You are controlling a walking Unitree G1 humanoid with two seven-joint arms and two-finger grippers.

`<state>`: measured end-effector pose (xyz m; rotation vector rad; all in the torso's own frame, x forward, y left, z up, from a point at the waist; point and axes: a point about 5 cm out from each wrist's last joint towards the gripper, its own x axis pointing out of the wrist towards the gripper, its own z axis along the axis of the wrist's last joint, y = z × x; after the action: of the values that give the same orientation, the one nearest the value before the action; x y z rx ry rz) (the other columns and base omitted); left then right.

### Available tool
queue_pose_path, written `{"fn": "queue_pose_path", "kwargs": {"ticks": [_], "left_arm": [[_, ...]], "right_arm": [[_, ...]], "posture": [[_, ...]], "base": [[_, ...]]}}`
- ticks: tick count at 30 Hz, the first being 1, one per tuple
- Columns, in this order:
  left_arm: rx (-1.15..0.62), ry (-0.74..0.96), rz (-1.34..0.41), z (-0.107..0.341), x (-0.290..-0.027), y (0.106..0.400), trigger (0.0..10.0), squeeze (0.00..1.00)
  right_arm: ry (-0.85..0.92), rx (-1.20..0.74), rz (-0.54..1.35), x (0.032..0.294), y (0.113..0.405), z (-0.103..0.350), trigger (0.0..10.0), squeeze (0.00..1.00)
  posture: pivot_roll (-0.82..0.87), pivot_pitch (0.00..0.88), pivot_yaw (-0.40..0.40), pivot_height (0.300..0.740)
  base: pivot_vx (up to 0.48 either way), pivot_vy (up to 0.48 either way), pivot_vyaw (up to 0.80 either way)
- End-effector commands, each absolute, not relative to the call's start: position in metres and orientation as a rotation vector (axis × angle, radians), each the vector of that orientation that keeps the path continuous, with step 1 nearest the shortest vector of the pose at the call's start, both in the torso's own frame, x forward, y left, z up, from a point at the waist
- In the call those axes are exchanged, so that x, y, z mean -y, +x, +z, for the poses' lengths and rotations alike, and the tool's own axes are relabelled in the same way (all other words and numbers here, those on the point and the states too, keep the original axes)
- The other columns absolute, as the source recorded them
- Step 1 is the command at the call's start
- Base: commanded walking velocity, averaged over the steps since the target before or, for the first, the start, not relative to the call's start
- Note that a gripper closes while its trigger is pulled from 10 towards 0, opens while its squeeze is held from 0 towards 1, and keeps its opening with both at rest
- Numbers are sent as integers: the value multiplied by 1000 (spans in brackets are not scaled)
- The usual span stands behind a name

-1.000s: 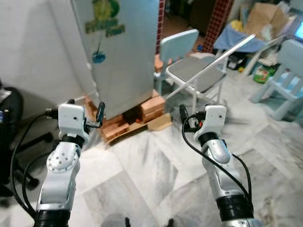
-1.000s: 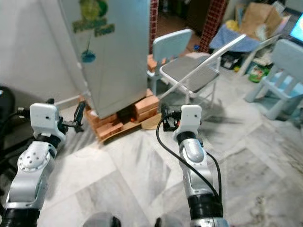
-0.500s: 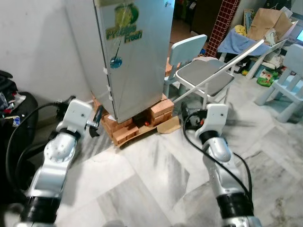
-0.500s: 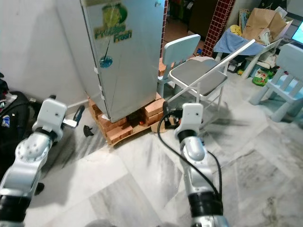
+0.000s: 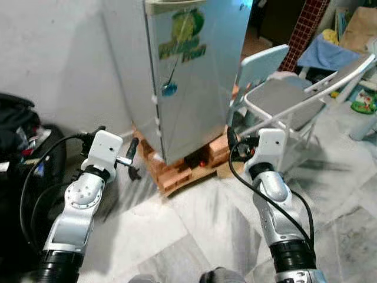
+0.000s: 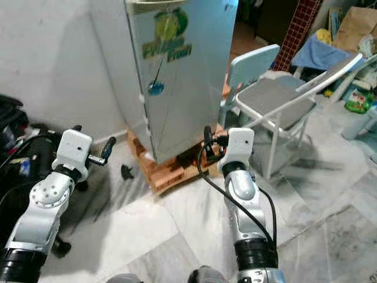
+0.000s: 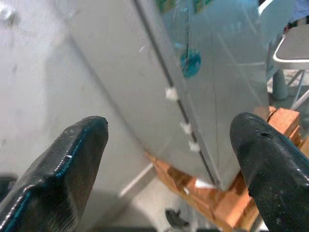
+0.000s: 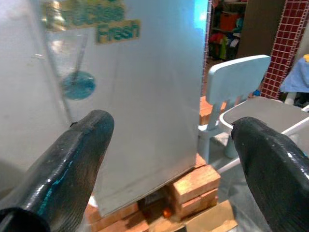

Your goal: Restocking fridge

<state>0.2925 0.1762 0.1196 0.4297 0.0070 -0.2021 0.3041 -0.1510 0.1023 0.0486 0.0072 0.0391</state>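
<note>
Closer now, the fridge (image 5: 194,71) stands shut on bricks (image 5: 177,174) ahead; left gripper (image 7: 169,150) and right gripper (image 8: 169,150), both spread wide and empty, should square up to its door edge.

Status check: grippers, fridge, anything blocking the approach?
Left gripper and right gripper open, empty, raised toward fridge. Fridge door shut, sits on bricks. Folding chair close on its right.
</note>
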Motion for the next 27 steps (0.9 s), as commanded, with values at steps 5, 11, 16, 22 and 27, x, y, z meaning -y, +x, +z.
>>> {"fn": "queue_pose_path", "kwargs": {"ticks": [5, 11, 16, 22, 27], "left_arm": [[31, 585, -232, 135, -186, 309, 10000, 0], [24, 593, -204, 134, -189, 310, 10000, 0], [50, 591, -205, 134, -183, 310, 10000, 0], [16, 334, -95, 124, -181, 298, 10000, 0], [-9, 310, -81, 117, -177, 291, 10000, 0]], "right_arm": [[59, 30, 49, 145, 313, 111, 10000, 0], [57, 28, 54, 144, 312, 110, 10000, 0], [57, 34, 54, 145, 315, 112, 10000, 0], [58, 23, 36, 149, 311, 109, 10000, 0], [62, 5, 31, 150, 309, 106, 10000, 0]], "posture": [[145, 9, -9, 740], [141, 2, -8, 740], [131, 12, -17, 740], [118, 21, -20, 740], [116, 41, -33, 740]], "base": [[445, 0, 0], [100, 0, 0], [0, 0, 0], [0, 0, 0], [0, 0, 0]]}}
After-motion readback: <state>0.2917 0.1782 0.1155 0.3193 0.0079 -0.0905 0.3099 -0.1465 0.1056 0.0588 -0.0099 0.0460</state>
